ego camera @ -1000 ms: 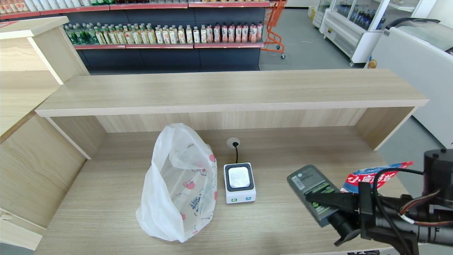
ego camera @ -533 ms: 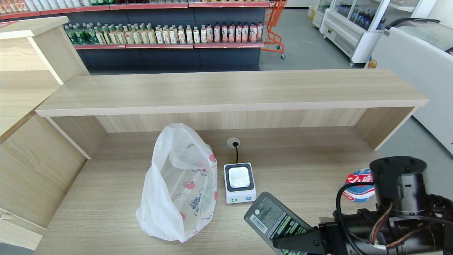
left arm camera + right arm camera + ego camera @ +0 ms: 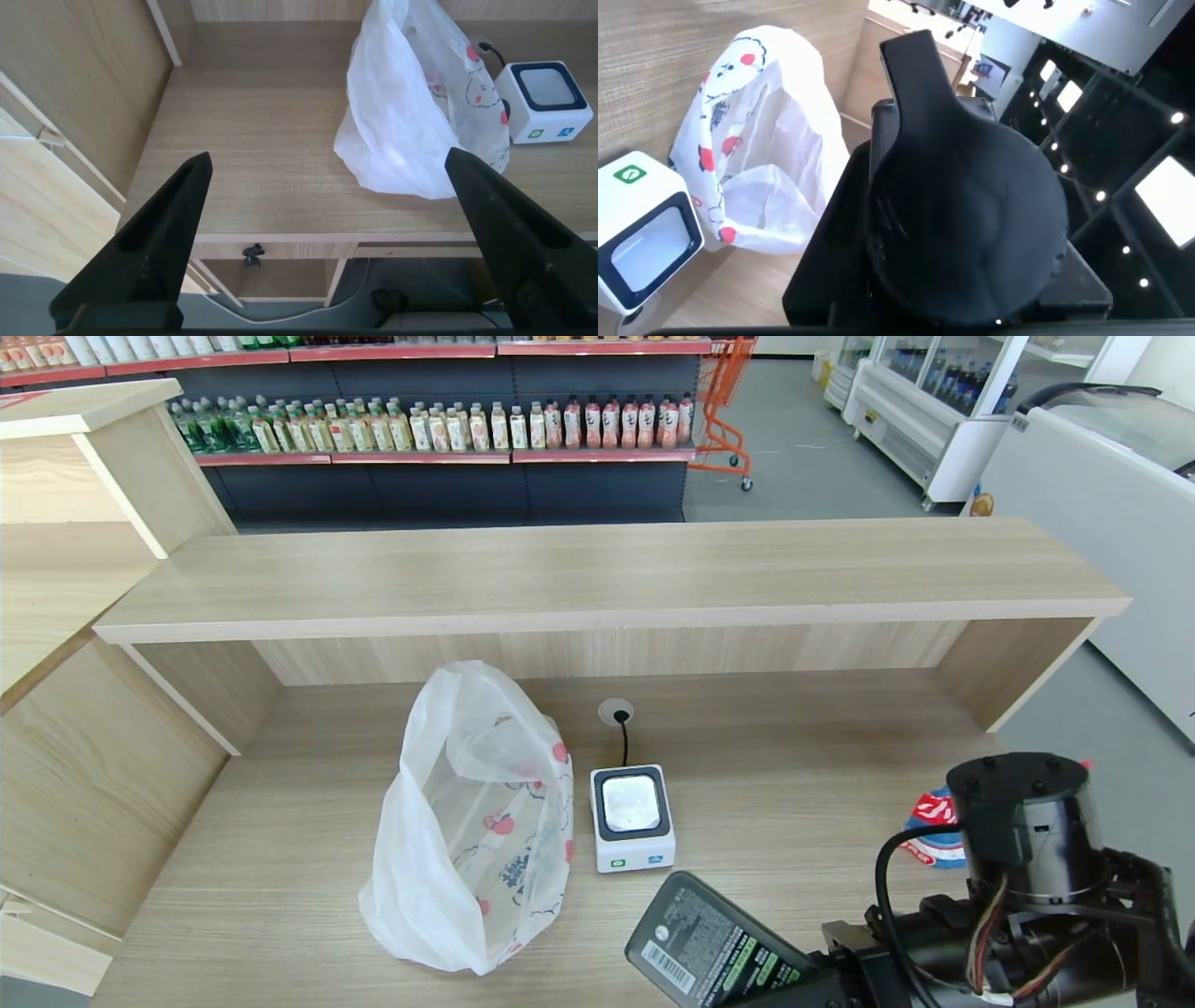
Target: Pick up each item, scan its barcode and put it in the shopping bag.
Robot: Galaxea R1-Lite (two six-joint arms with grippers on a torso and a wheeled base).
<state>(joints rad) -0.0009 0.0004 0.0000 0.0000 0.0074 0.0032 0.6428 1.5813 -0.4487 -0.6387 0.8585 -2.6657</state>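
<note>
My right gripper (image 3: 795, 982) is shut on a flat dark grey package (image 3: 707, 943) with a white barcode label facing up. It holds the package high above the counter's near edge, in front of and slightly right of the white scanner (image 3: 632, 818). The white plastic shopping bag (image 3: 474, 817) stands open to the left of the scanner. In the right wrist view the dark package (image 3: 971, 215) is close up, with the bag (image 3: 761, 177) and scanner (image 3: 645, 252) beyond. My left gripper (image 3: 332, 233) hangs open off the counter's near left edge, short of the bag (image 3: 420, 103).
A red and blue snack packet (image 3: 934, 821) lies on the counter's right side, partly hidden by my right arm. A raised wooden ledge (image 3: 607, 569) runs along the back and a side wall (image 3: 103, 775) bounds the left. The scanner's cable (image 3: 624, 739) runs to a hole behind it.
My right arm has carried the dark package from the right side of the counter leftward and toward the near edge, ending in front of the scanner. The snack packet, bag and scanner stayed put.
</note>
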